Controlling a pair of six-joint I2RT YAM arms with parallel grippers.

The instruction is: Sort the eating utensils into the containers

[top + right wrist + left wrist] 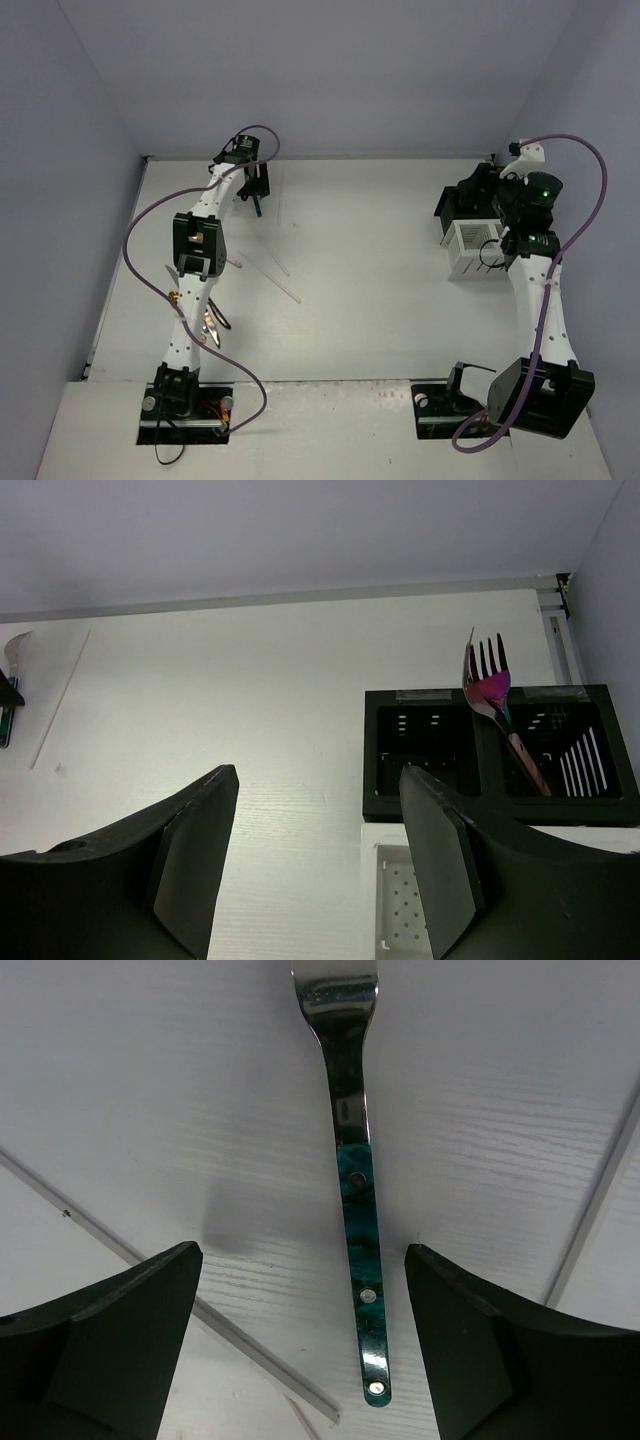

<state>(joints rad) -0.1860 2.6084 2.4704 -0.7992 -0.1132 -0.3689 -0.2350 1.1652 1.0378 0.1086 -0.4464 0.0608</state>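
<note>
Two arms work opposite ends of the white table [380, 300], and we see each job properly only through its own wrist camera.

From above, the left gripper [258, 192] is a dark shape at the far left of the table. The left wrist view fills in the detail. Its jaws stand wide apart and hold nothing. A teal-handled utensil [360, 1250] lies flat on the table between the fingers, touching neither. The handle end is nearest the camera, and the silver head runs out of the top of the frame, so we cannot say what kind of piece it is. Two pale sticks [150, 1270] cross that view, one under the left finger and one at the right edge. The top view shows more of them, scattered near the middle of the arm.

The overhead camera places the right arm over the joined containers at the far right, a white bin [468, 250] with a black bin [452, 203] behind it, but the arm hides what they hold. The right wrist view supplies it. A fork [492, 685] with a pink-purple sheen stands tines up in the black bin, its handle down in the right-hand compartment. The right gripper [315, 820] hangs spread open and empty, on the near side of both bins.
</note>
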